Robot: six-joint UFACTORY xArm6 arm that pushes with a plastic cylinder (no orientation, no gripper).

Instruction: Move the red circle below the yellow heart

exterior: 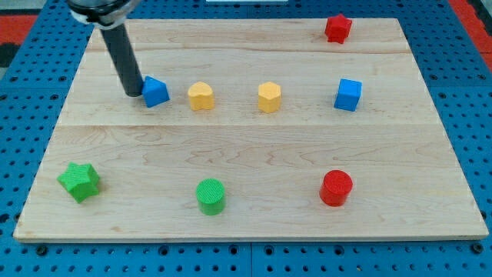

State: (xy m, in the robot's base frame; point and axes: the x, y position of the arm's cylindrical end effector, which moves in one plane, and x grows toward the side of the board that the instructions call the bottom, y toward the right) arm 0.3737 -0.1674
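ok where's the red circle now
The red circle sits near the view's bottom right, right of the green circle, far from my tip.

No readable text anywhere in my view.

I find no letters, numbers, brands or signs on the wooden board [254, 146], none on the blue perforated surface [31, 92] around it, and none on any block, from the red star [337, 28] at one o'clock to the green star [79, 181] at eight o'clock. The dark rod [123, 58] carries no marking either.
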